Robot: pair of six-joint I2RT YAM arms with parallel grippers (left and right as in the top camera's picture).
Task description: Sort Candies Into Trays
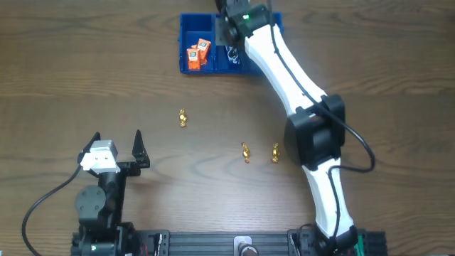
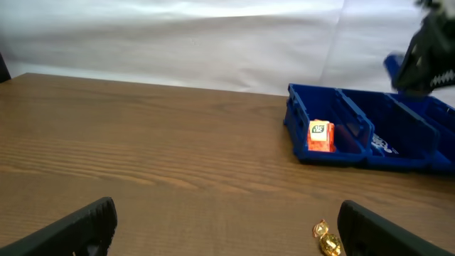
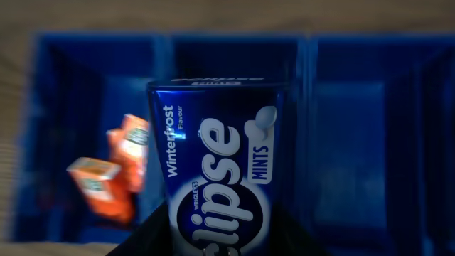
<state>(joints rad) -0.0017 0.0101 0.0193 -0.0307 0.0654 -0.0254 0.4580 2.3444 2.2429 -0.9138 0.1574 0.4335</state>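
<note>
Blue mint tin sits gripped in the right pincer, whose fingers are closed on its lower part, at the top centre of the top view, above the blue tray. The middle compartment lies just beyond the tin (orange boxes occupy the left one). For a good release, I think the tin should go low inside that compartment before the fingers open. The left pincer rests open at lower left, apart from the gold candies on the desk.

Blue tray on wooden table; orange box in its end compartment; gold candy beside left hand finger.
</note>
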